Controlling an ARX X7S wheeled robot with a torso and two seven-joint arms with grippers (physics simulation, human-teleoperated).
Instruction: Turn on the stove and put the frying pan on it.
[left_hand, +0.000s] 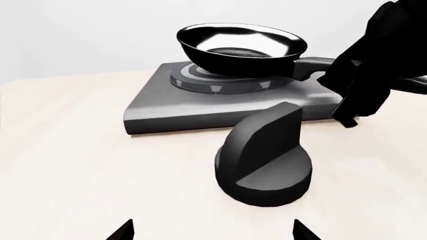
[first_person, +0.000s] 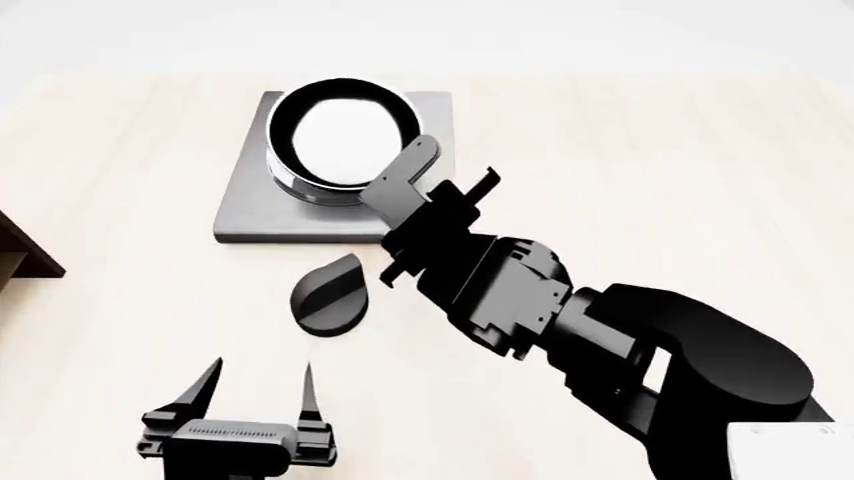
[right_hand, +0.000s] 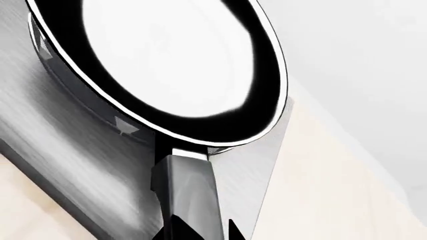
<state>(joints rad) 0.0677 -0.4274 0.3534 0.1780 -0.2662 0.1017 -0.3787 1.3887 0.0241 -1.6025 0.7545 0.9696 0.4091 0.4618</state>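
Note:
The frying pan (first_person: 340, 135), black with a glossy inside, is over the round burner (left_hand: 193, 82) of the dark-grey stove (first_person: 247, 215). I cannot tell whether it rests on the burner. It also shows in the left wrist view (left_hand: 240, 45) and the right wrist view (right_hand: 167, 60). My right gripper (first_person: 447, 172) is shut on the pan's handle (right_hand: 187, 190), and its tips (right_hand: 205, 229) flank the handle. The black knob (first_person: 331, 293) stands on the table in front of the stove. My left gripper (first_person: 259, 370) is open and empty, a short way before the knob (left_hand: 263, 160).
The light wooden table (first_person: 667, 150) spreads to the right of the stove. A brown wooden shelf (first_person: 20, 255) shows at the left edge. My right arm (first_person: 641, 340) crosses the table from the lower right, close to the knob.

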